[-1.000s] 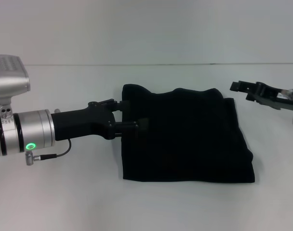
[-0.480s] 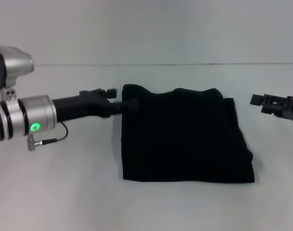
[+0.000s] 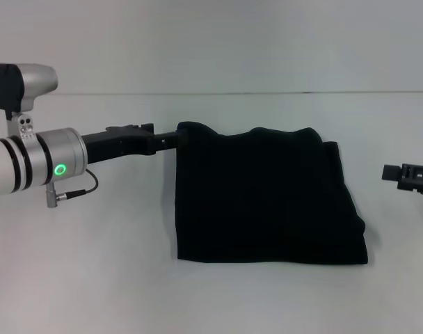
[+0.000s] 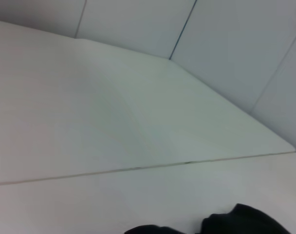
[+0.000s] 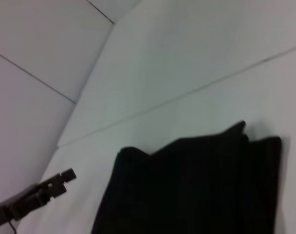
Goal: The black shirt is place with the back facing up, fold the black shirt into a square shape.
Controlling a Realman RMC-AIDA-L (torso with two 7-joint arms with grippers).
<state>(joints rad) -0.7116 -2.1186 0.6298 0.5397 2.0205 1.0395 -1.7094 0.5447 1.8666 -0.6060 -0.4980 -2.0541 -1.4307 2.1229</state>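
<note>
black shirt (image 3: 267,198) folded square, left gripper (image 3: 171,139) beside

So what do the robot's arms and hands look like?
The left arm is a fat silver tube with black rings, a glowing green ring light and a thin black cable looping beneath. A silver and black block sits above it. The left gripper is slim, boxy and matte black. Of the right gripper only a small, angular black piece shows at the edge of the head view.
</note>
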